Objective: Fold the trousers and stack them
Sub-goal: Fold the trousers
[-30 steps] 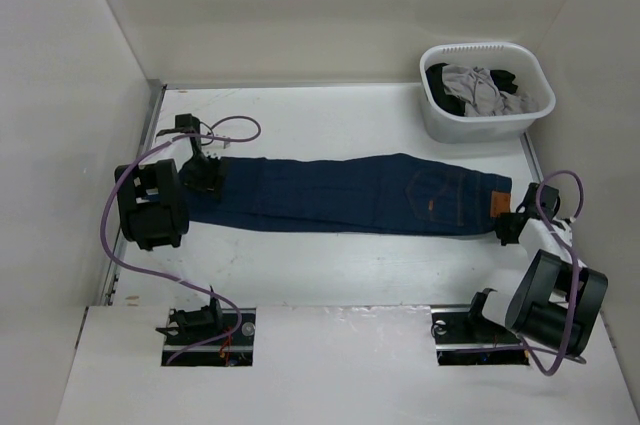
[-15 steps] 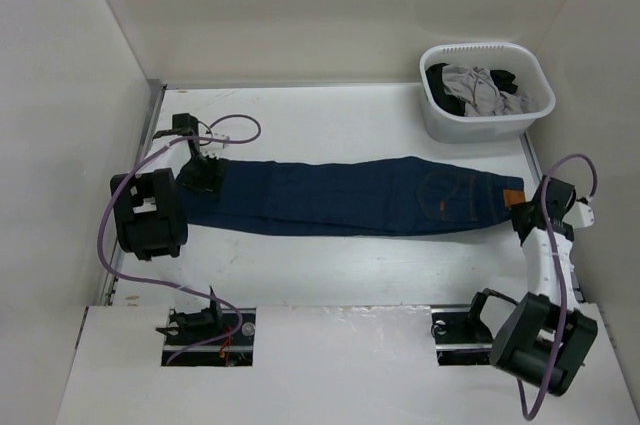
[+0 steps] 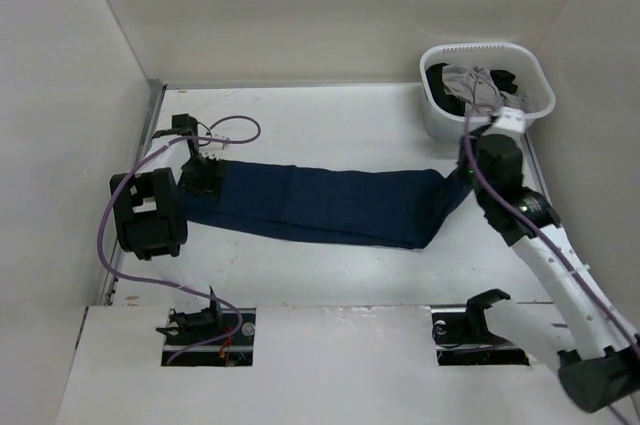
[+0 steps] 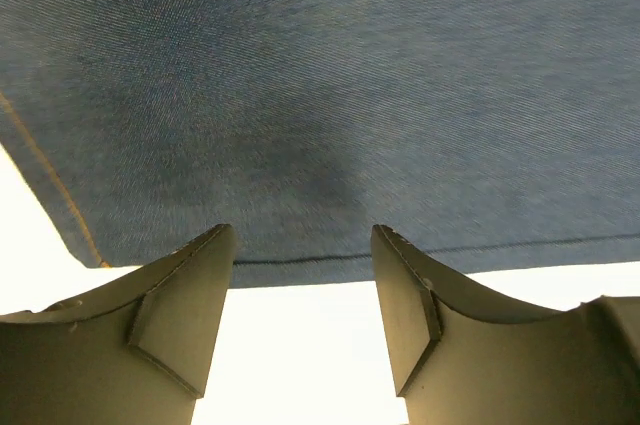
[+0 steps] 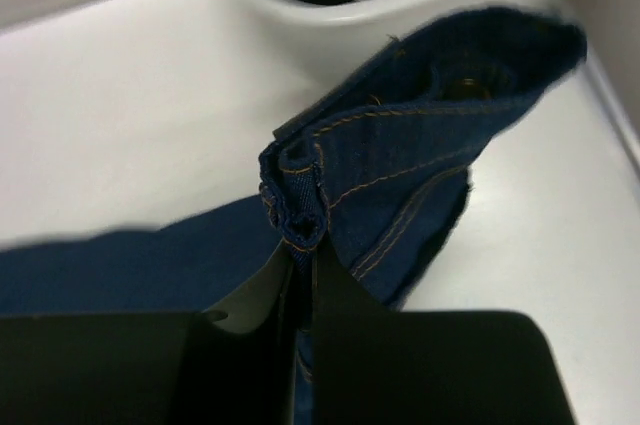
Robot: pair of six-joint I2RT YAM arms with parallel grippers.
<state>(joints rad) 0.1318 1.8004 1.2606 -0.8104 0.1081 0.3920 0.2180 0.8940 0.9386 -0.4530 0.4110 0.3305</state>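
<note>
The dark navy trousers (image 3: 330, 203) lie stretched across the table, legs to the left. My right gripper (image 3: 466, 177) is shut on the waistband and holds that end lifted, so the cloth hangs folded below it. In the right wrist view the bunched waistband with orange stitching (image 5: 420, 165) sits pinched in my right gripper (image 5: 303, 257). My left gripper (image 3: 205, 177) is at the leg end. In the left wrist view it (image 4: 303, 245) is open, with the denim hem (image 4: 320, 95) just beyond the fingertips and bare white table between them.
A white laundry basket (image 3: 440, 125) holding grey and black garments stands at the back right, close behind the right gripper; its wall also shows in the right wrist view (image 5: 400, 5). Walls enclose the table on the left, back and right.
My right gripper has lifted the waist end off the table and carried it left and back toward the basket, so the trousers look shorter. The left gripper has stayed at the leg end.
</note>
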